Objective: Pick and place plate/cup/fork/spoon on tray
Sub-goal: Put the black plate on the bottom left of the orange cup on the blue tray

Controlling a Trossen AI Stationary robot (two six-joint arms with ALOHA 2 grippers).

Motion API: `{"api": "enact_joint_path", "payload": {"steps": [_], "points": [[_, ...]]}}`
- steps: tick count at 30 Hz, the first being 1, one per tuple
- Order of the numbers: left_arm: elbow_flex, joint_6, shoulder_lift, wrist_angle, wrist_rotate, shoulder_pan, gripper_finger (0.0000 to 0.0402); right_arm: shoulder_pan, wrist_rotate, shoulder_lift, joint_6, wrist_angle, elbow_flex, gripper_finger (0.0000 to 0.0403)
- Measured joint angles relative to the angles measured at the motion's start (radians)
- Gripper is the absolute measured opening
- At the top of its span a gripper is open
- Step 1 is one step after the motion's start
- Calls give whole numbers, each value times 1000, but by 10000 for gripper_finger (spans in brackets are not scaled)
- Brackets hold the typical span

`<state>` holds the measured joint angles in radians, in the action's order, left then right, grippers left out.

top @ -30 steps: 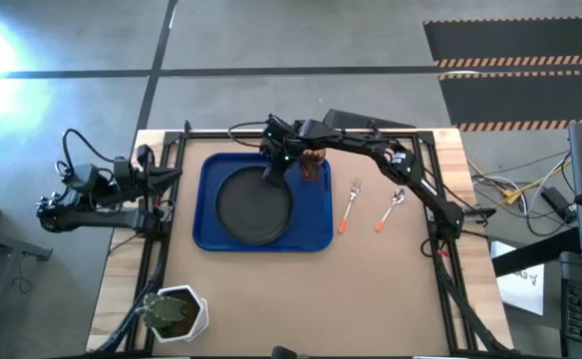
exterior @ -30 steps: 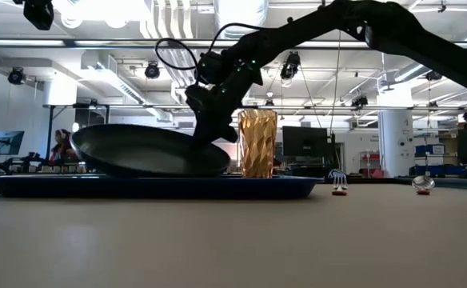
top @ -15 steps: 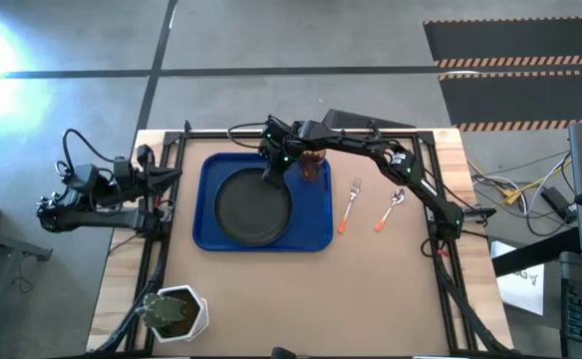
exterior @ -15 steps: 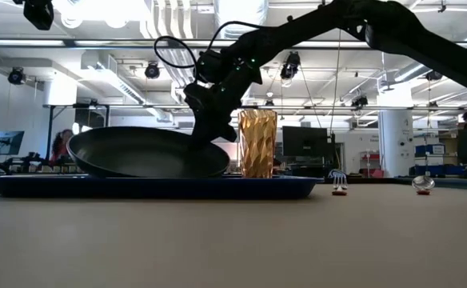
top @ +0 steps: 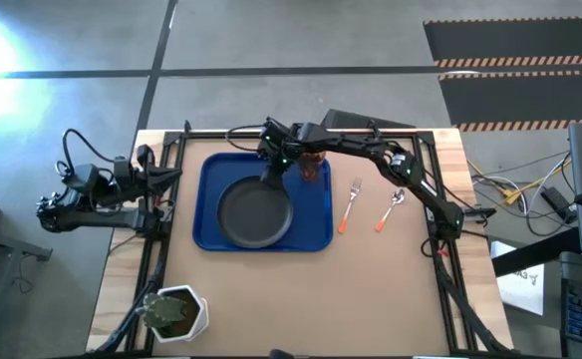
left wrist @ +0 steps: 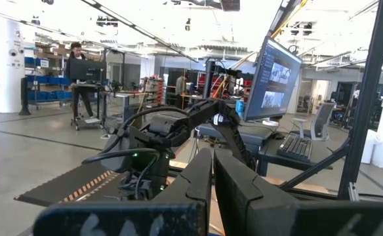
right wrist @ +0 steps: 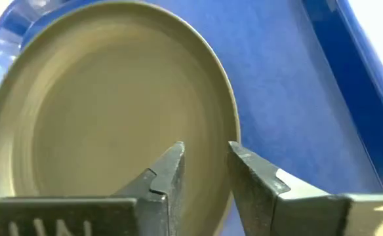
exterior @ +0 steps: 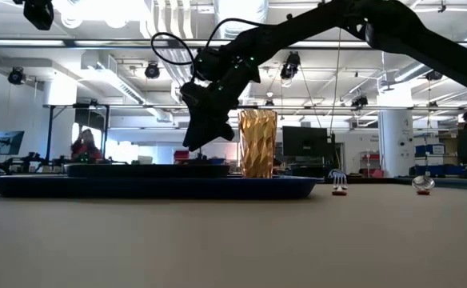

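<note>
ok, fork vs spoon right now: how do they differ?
The fork ends in tines, the spoon in a rounded silver bowl. The fork lies nearer the blue tray, just off its edge; the spoon lies farther out towards the right arm's side of the table. Shared: both have orange handles and silver heads, both lie flat on the bare table at a similar slant, neither is on the tray yet, and no pincer touches either.

Round dark grey-black plate with a raised rim: flat on the large blue plastic rectangular tray. Small amber ribbed translucent cup: upright at the tray's far right corner. Orange-handled metal fork and orange-handled spoon: side by side on the worktop, right of the tray.
</note>
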<state>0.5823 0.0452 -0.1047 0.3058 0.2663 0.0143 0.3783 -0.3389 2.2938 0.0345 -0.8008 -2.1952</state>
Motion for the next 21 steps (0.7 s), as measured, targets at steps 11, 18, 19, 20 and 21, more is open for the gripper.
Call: {"api": "enact_joint_path", "payload": {"steps": [11,18,19,20,21], "points": [[0,0,0,2,0,0,0,-29,0,-127,-12,-34,-146,107],[0,0,0,8,0,0,0,-108,86,-353,-5,-280,-146,113],[0,0,0,14,0,0,0,-127,135,-380,2,-327,-145,113],[0,0,0,19,0,0,0,-146,184,-406,15,-373,-144,114],[0,0,0,20,0,0,0,-169,236,-427,32,-414,-143,114]]}}
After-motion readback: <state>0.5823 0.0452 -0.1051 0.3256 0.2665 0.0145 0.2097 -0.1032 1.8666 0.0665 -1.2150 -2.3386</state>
